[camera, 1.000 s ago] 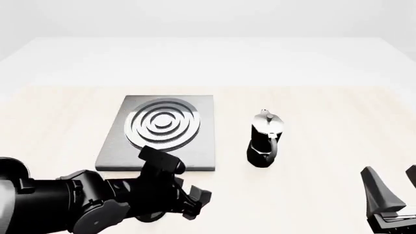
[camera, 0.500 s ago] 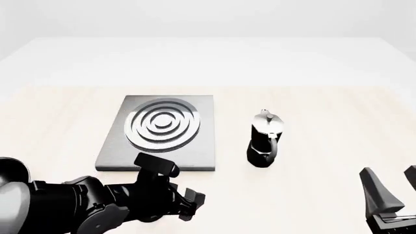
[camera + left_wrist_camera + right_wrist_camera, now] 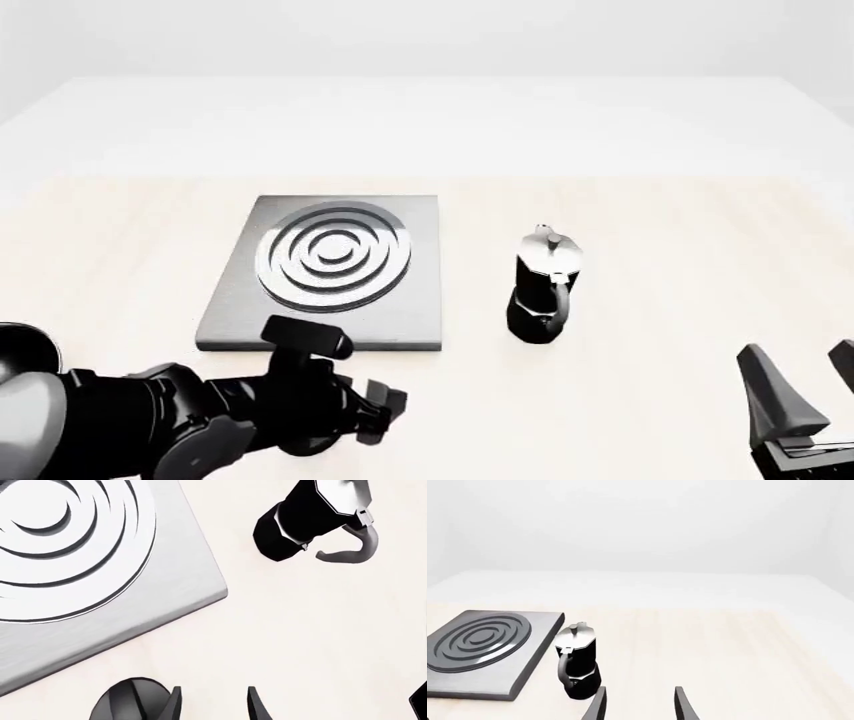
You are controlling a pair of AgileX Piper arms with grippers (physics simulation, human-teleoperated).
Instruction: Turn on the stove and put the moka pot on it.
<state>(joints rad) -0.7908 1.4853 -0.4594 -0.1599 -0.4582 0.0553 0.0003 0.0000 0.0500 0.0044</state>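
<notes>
Left pincer (image 3: pixel 212 704) released, knob (image 3: pixel 133 700) just beside one finger. Shift sideways to straddle ridge before clenching, then twist.

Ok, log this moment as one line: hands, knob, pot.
left hand: open, beside knob | right hand: open, empty | pot: upright on table, right of stove

Bright, even, diffuse light fills all three views, with no single source evident. The surface (image 3: pixel 667 300) fades to near-white at its far edge. Shadows are faint, only a soft dark patch at the foot of the moka pot (image 3: pixel 541 290). The stove (image 3: pixel 100 555) rings show no strong glare. Renders are sharp throughout, without blur or edge distortion.
</notes>
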